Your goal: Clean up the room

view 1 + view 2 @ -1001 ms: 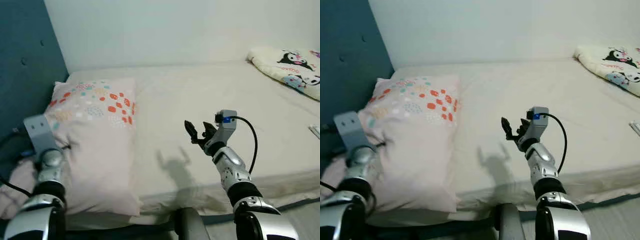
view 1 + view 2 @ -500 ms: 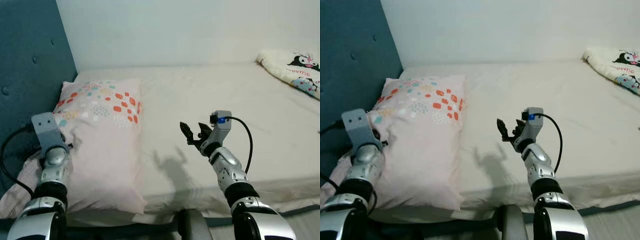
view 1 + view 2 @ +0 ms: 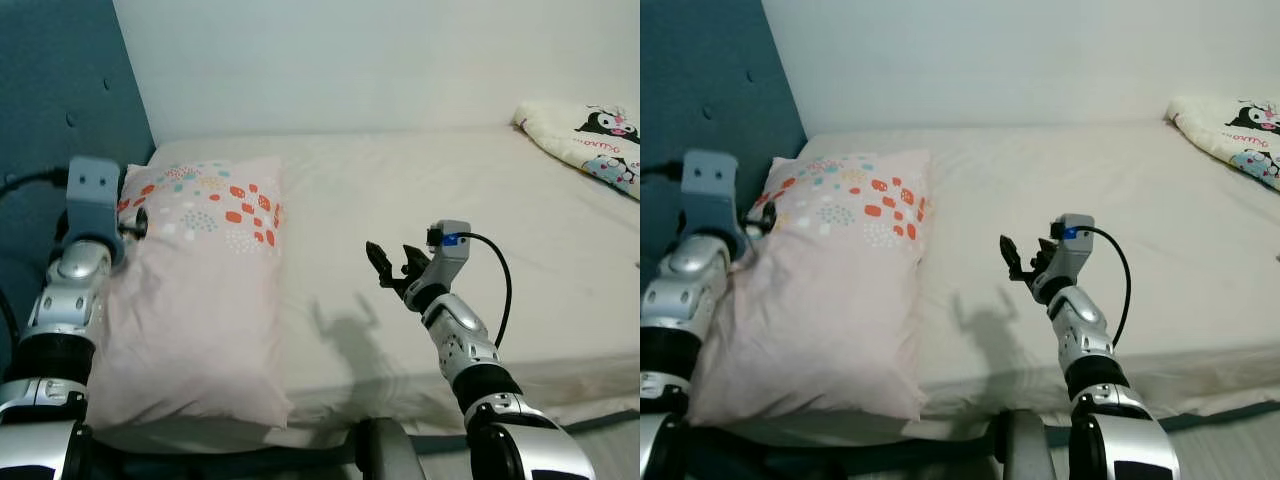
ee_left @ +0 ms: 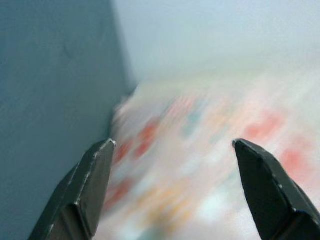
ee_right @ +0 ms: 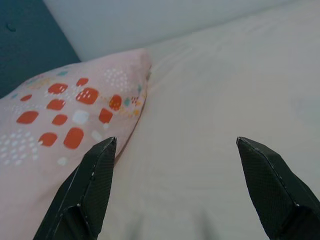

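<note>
Since half a second ago the left gripper [image 4: 172, 192] has risen along the pillow's [image 3: 195, 300] headboard-side edge, towards its top corner; its fingers [image 4: 85, 192] are spread apart over the blurred dotted fabric. Largest is the bed [image 3: 420, 200], its cream sheet smooth and faintly creased, with the padded blue headboard [image 3: 60, 110] beside the pillow. That pillow is pale pink, soft, printed with red and teal spots. A cartoon-printed blanket [image 3: 585, 135] lies far across from the pillow. The right gripper [image 3: 392, 262] hovers just beyond the pillow, its fingers parted and empty.
</note>
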{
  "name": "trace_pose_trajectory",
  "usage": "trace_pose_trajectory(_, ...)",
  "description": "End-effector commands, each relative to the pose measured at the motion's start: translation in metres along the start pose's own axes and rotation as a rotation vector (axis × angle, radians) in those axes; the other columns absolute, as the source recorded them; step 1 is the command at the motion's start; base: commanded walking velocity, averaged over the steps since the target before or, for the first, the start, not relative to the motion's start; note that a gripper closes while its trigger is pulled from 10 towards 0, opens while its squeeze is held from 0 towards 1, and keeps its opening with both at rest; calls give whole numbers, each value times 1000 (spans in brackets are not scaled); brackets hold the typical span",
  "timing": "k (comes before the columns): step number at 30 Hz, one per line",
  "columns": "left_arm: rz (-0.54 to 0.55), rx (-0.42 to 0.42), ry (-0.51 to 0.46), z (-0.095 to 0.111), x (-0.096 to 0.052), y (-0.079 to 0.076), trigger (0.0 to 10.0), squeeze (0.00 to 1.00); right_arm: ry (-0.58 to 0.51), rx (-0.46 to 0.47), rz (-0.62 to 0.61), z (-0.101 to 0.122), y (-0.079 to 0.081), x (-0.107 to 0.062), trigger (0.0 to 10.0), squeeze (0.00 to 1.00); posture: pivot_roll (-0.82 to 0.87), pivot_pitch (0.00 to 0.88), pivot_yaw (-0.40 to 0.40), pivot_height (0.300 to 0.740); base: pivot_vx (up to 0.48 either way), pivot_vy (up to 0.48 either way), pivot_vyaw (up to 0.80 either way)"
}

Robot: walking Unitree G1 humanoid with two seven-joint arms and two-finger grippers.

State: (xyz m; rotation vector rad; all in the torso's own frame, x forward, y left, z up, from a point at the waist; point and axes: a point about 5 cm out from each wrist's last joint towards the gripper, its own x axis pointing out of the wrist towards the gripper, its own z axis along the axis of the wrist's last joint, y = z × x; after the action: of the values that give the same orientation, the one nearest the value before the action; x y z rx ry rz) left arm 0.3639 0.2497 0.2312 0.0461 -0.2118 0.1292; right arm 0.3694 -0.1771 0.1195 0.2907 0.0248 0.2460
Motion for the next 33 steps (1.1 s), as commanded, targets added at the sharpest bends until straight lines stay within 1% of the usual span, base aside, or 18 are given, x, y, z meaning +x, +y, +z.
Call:
trace_pose_trajectory(1, -88, -147, -70, 8, -2, -18, 10000, 0, 7, 6, -7, 0, 0, 1, 10000, 0, -77, 0, -36, 503, 0, 0, 0)
trace_pose_trajectory(3, -120, -176, -46, 3, -4, -27, 10000, 0, 7, 10, -8, 0, 0, 1, 10000, 0, -77, 0, -36, 508, 0, 0, 0)
trace_pose_trajectory(4, -120, -176, -46, 3, -4, -27, 10000, 0, 7, 10, -8, 0, 0, 1, 10000, 0, -77, 0, -36, 508, 0, 0, 0)
trace_pose_trajectory(6, -204, -271, 66, -25, -13, -53, 10000, 0, 11, 14, -9, -2, 0, 0, 10000, 0, -83, 0, -34, 518, -240, 0, 0)
trace_pose_trajectory(7, -204, -271, 66, -25, -13, -53, 10000, 0, 11, 14, -9, -2, 0, 0, 10000, 0, -83, 0, -34, 518, -480, 0, 0)
trace_pose_trajectory(9, -284, -293, 123, -50, -28, -75, 10000, 0, 32, 6, -8, -7, -1, -2, 10000, 0, -83, 0, -34, 528, -480, 0, 0)
trace_pose_trajectory(11, -332, -344, 169, -71, -44, -85, 10000, 0, 55, 2, -11, -14, -2, -5, 10000, 0, -84, 0, -35, 538, 0, 0, 0)
trace_pose_trajectory(12, -329, -389, 189, -80, -51, -87, 10000, 0, 65, 0, -13, -17, -3, -7, 10000, 0, -84, 0, -35, 548, 0, 0, 0)
trace_pose_trajectory(13, -329, -389, 189, -80, -51, -87, 10000, 0, 65, 0, -13, -17, -3, -7, 10000, 0, -84, 0, -35, 548, 0, 0, 0)
trace_pose_trajectory(14, -330, -350, 262, -96, -58, -90, 10000, 0, 70, 4, -14, -19, -3, -8, 10000, 0, -81, 0, -37, 558, -334, 0, 0)
trace_pose_trajectory(17, -328, -345, 268, -101, -62, -89, 10000, 0, 76, 3, -16, -20, -3, -9, 10000, 0, -81, 0, -37, 563, -431, 0, 0)
trace_pose_trajectory(18, -353, -406, 277, -104, -67, -91, 10000, 0, 79, 6, -16, -22, -4, -9, 10000, 0, -74, 0, -42, 568, 0, 0, 0)
trace_pose_trajectory(19, -353, -406, 277, -104, -67, -91, 10000, 0, 79, 6, -16, -22, -4, -9, 10000, 0, -74, 0, -42, 568, 0, 0, 0)
trace_pose_trajectory(20, -370, -456, 274, -105, -70, -92, 10000, 0, 82, 8, -16, -22, -4, -9, 10000, 0, -74, 0, -42, 573, 0, 0, 0)
trace_pose_trajectory(21, -358, -468, 280, -108, -73, -90, 10000, 0, 90, 7, -15, -24, -3, -9, 10000, 0, -72, 0, -40, 578, 0, 0, 0)
trace_pose_trajectory(24, -328, -443, 300, -115, -76, -86, 10000, 0, 114, 8, -17, -31, -2, -11, 10000, 0, -66, 0, -45, 593, 0, 0, 0)
trace_pose_trajectory(30, -316, -450, 315, -125, -83, -80, 10000, 0, 159, 7, -23, -42, -2, -16, 10000, 0, -63, 0, -46, 613, 0, 0, 0)
trace_pose_trajectory(33, -321, -457, 365, -137, -91, -79, 10000, 0, 194, 9, -44, -51, -7, -22, 10000, 0, -64, 0, -48, 623, 0, 0, 0)
